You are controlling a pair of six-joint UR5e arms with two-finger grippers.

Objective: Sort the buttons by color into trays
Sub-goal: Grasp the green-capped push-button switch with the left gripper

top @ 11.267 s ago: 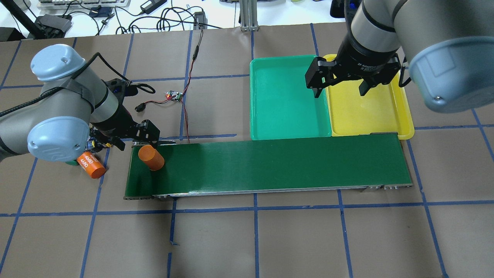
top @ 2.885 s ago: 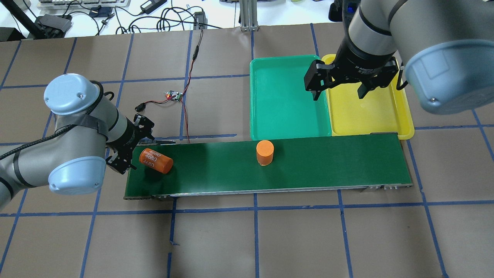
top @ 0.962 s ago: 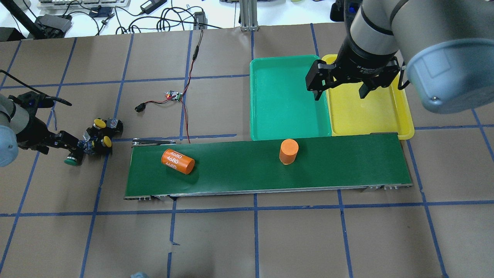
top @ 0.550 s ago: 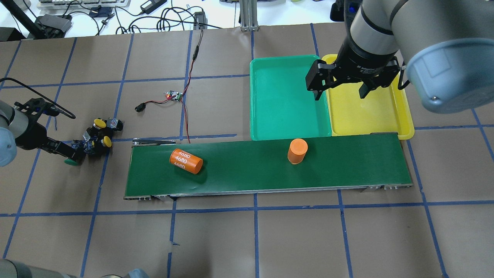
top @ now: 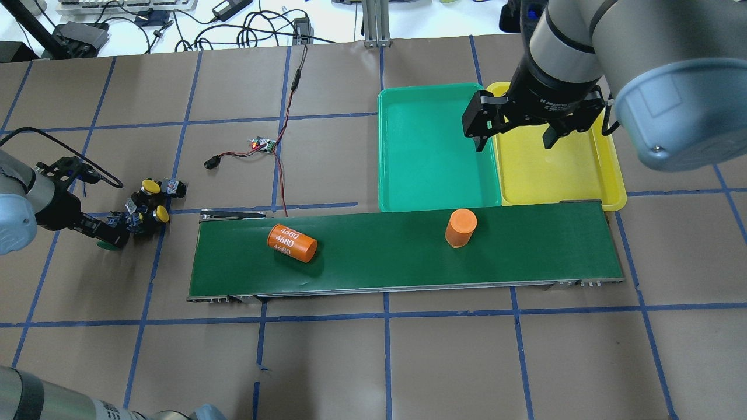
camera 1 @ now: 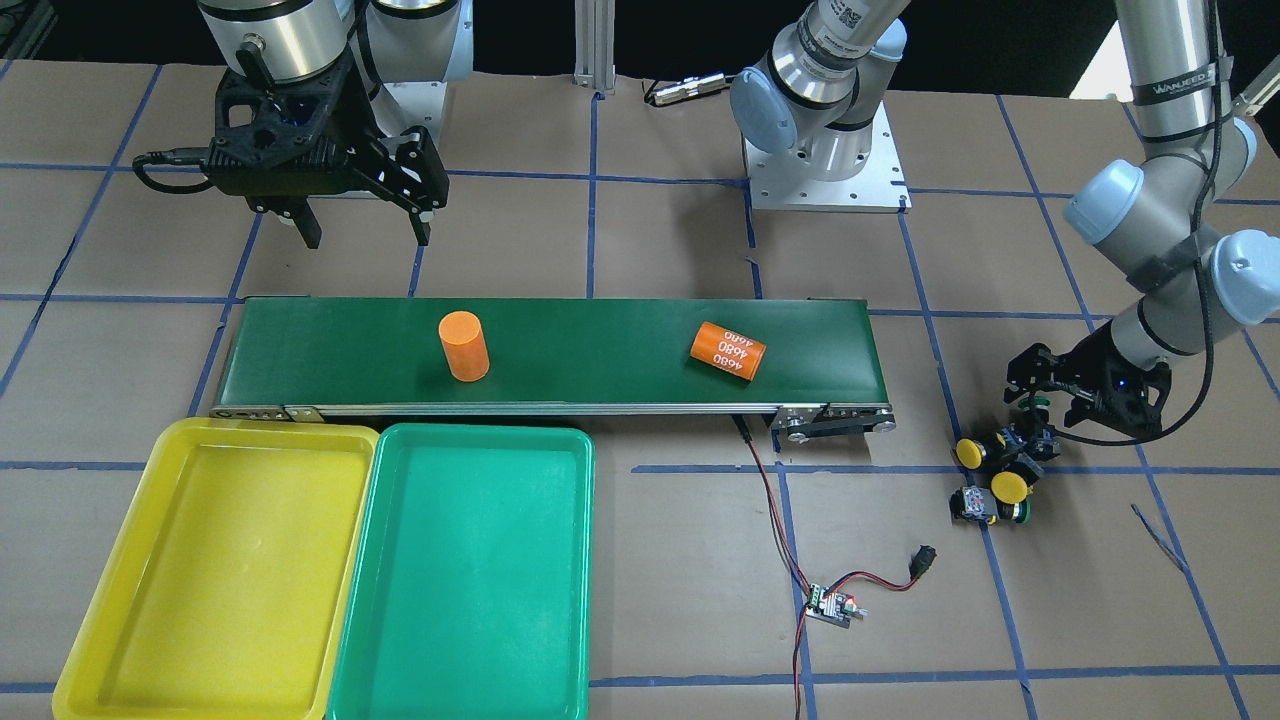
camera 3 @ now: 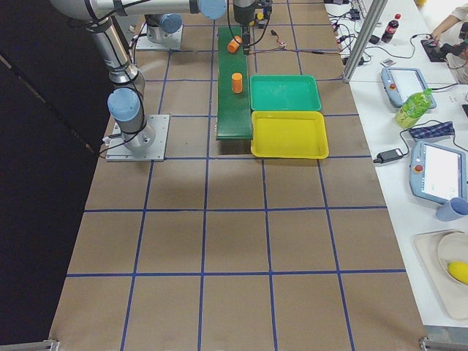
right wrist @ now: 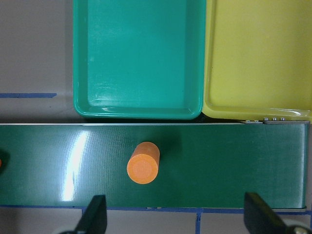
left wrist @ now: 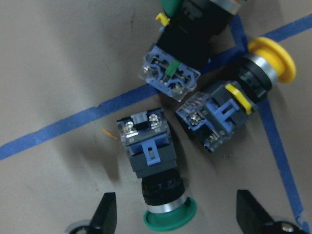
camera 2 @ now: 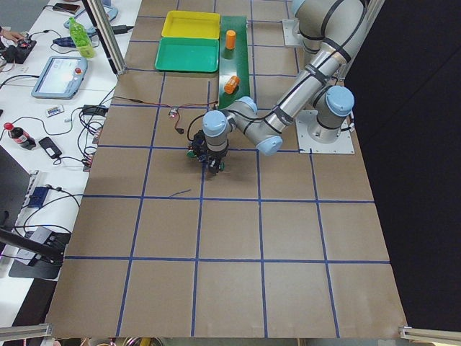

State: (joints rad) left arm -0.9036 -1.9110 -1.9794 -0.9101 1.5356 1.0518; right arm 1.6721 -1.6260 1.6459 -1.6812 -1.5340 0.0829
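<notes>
Hovering low over the table (camera 1: 650,650) just past the end of the belt (camera 1: 600,350) farthest from the trays, the left gripper (left wrist: 179,214) has its jaws spread wide and grips nothing. The four buttons (camera 1: 1000,470) lie in a tight cluster there, off the belt, on a crossing of blue tape (left wrist: 58,129).

In the left wrist view one green-capped button (left wrist: 151,156) lies on its side. Its round cap is turned toward the gripper and sits between the two fingertips (left wrist: 108,214), with a gap on each side. Its blue terminal end faces into the cluster. A yellow-capped button (left wrist: 219,117) lies just beside it, also on its side, with its cap pointing away. A third button (left wrist: 187,44), its yellow cap cut off at the top, lies beyond the two. The front-facing view shows a second yellow cap (camera 1: 968,452) on the cluster's belt side.

The right gripper (top: 515,142) hangs high over the belt's opposite end, its jaws wide apart and holding nothing. The green tray (camera 1: 470,570) and yellow tray (camera 1: 220,560) lie side by side, touching, along the belt's long edge away from the robot. The yellow one is at the belt's end.

An orange cylinder (camera 1: 463,345) stands upright on the belt level with the trays. A second cylinder (camera 1: 727,352), marked 4680, lies on its side nearer the button end. A small circuit board (camera 1: 832,605) with red and black wires sits on the table off the same long edge of the belt as the trays.
</notes>
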